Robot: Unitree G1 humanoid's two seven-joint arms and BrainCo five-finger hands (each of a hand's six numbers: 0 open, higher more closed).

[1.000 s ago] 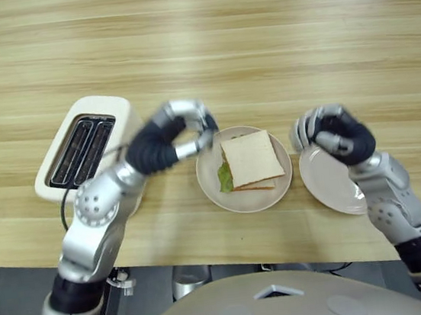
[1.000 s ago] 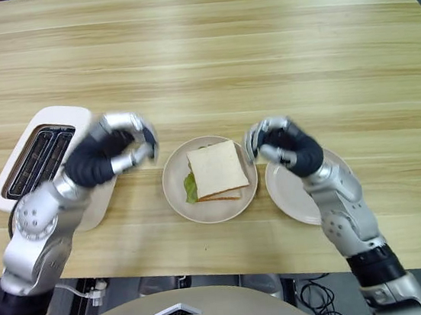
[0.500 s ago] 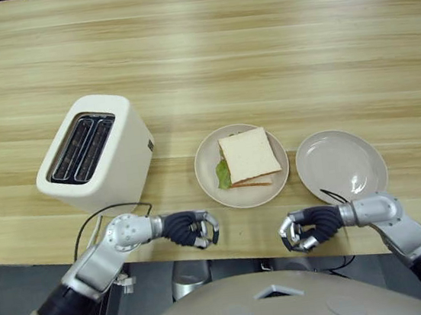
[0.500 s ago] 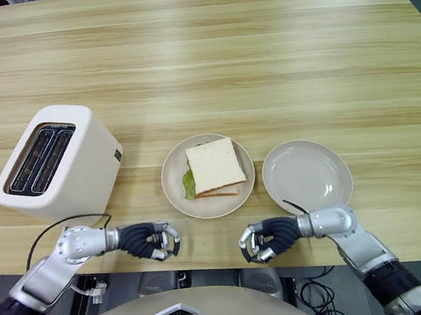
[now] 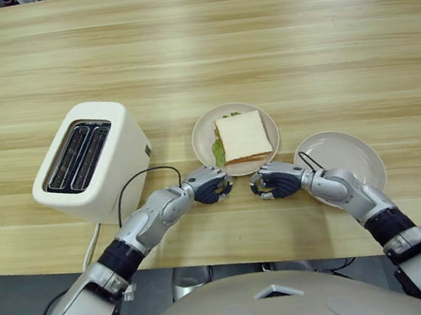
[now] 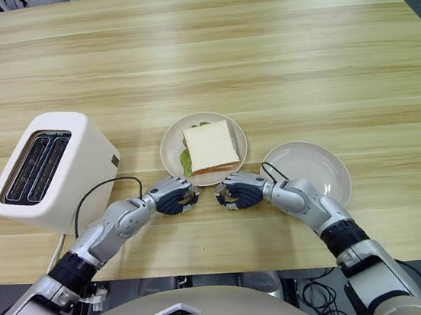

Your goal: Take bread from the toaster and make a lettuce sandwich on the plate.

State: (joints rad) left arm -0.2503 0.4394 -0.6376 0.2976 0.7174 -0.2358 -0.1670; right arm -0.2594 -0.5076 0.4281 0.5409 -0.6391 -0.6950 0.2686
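Left eye view: a square sandwich of white bread [image 5: 243, 134], with a green lettuce leaf [image 5: 218, 153] poking out on its left side, lies flat on a round beige ceramic plate [image 5: 200, 136] on the light wooden tabletop [image 5: 257, 36]. A second round beige plate [image 5: 353, 159] sits just to its right, not touching it.

Right eye view: the left hand [image 6: 173, 197] and right hand [image 6: 239, 191] lie low over the tabletop just in front of the sandwich plate. They are near each other, with fingers curled in on nothing. A cream boxy toaster [image 6: 88, 161] with two top slots stands at the left, and the left arm's own black cable [image 6: 95, 191] loops beside the forearm.
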